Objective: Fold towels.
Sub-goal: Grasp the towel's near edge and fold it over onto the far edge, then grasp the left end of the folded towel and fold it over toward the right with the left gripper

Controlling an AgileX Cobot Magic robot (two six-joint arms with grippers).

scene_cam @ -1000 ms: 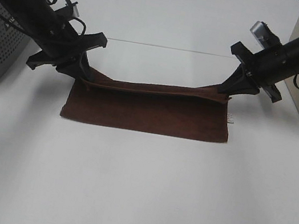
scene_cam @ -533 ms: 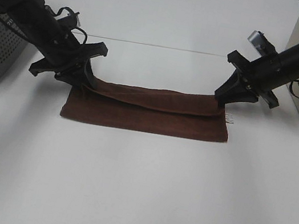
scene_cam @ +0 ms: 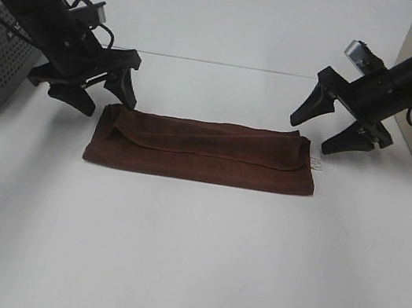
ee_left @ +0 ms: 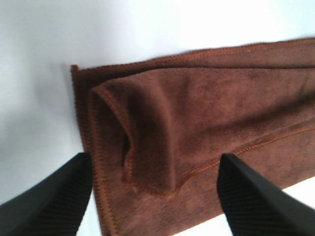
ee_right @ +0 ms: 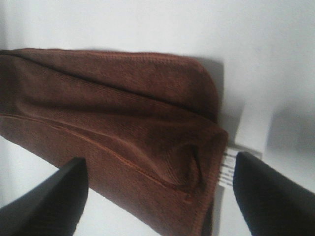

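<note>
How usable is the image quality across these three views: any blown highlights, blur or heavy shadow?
Exterior high: table nearly blown out white, towel dark but fold edges readable, soft shadow at far left. Left wrist: terry texture sharp, table tinted bluish, fingertips slightly soft. Right wrist: softer focus overall, white tag overexposed.

No text, label or number is legible.
</note>
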